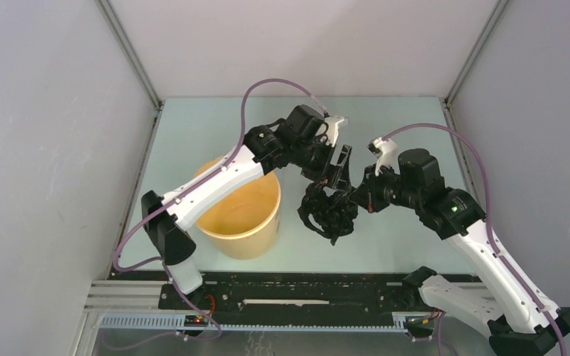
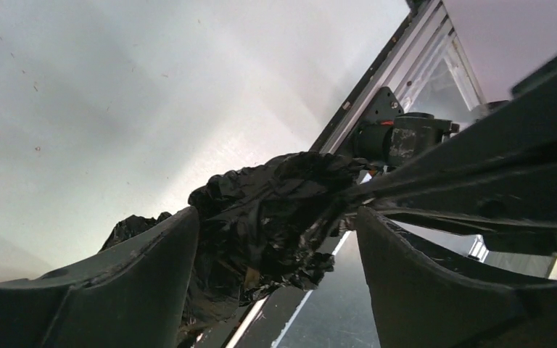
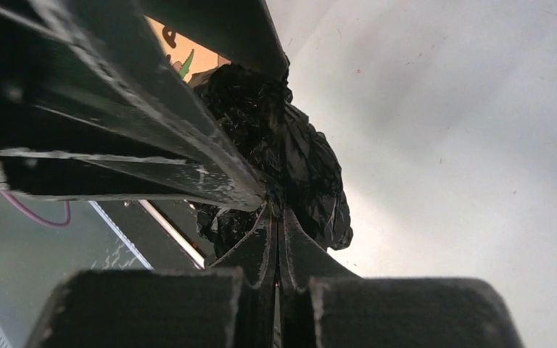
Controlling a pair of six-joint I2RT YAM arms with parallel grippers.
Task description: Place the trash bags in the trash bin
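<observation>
Bin (image 1: 246, 239): yellow, round, upright, open at the top. It stands on the left half of the worktop (image 1: 215, 126), nearer the near edge than the far one. Nothing black shows inside it from overhead.

Black bag (image 1: 330, 213): crumpled into a glossy, crinkled wad. It sits just to the right of the bin, outside it, about midway between the worktop's left and right edges. Whether its lowest folds touch the worktop cannot be told.

Right hand (image 3: 277, 217): reaches in from the right side. Its two fingers are pressed together on a fold of the bag, and the wad bulges out beyond the tips. This hand is holding the bag.

Left hand (image 1: 339, 172): the arm crosses over the far rim of the bin and the hand comes at the bag from the far side. Its fingers stand wide, one on each side of the wad. The wrist view shows the bag between them, with the left-side finger against or just beside the plastic and the other finger apart from it. No grip by this hand is evident.

The two hands are close together at the bag, and the right hand's fingers enter the gap between the left hand's fingers.
</observation>
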